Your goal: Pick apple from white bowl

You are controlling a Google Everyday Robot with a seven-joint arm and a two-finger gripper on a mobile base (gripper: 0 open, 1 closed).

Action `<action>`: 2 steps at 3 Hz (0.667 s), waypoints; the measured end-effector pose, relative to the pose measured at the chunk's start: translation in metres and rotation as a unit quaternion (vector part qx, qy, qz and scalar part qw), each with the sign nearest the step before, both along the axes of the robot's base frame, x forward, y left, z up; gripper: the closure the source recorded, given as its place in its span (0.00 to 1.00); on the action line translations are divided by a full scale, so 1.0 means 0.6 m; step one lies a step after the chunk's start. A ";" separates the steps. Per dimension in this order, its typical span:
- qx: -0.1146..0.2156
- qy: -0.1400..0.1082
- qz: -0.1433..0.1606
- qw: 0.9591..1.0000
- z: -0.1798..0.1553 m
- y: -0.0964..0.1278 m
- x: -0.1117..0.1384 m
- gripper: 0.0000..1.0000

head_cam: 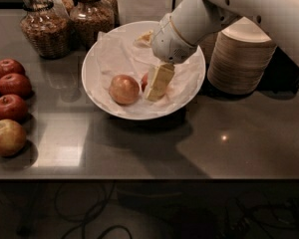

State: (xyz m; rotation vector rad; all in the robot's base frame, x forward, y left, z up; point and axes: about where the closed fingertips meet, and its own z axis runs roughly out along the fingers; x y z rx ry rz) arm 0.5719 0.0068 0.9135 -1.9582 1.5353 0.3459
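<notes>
The white bowl (92,91), lined with crumpled white paper, stands at the middle back of the grey table. The yellowish-orange apple (124,89) lies in its front left part. A smaller pinker-red apple (144,80) lies just right of it, mostly hidden behind my gripper (157,85). The gripper reaches down into the bowl from the upper right. Its tip is right beside the yellowish-orange apple, a small gap to that apple's right. The white arm (189,26) covers the bowl's back right.
A stack of beige disposable bowls (241,59) stands right of the white bowl. Two glass jars (42,26) stand at the back left. Several red apples (10,106) lie along the table's left edge. The table's front edge (149,177) runs across below.
</notes>
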 end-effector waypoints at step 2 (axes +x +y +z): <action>0.001 0.013 0.007 1.000 -0.026 0.020 0.010 0.14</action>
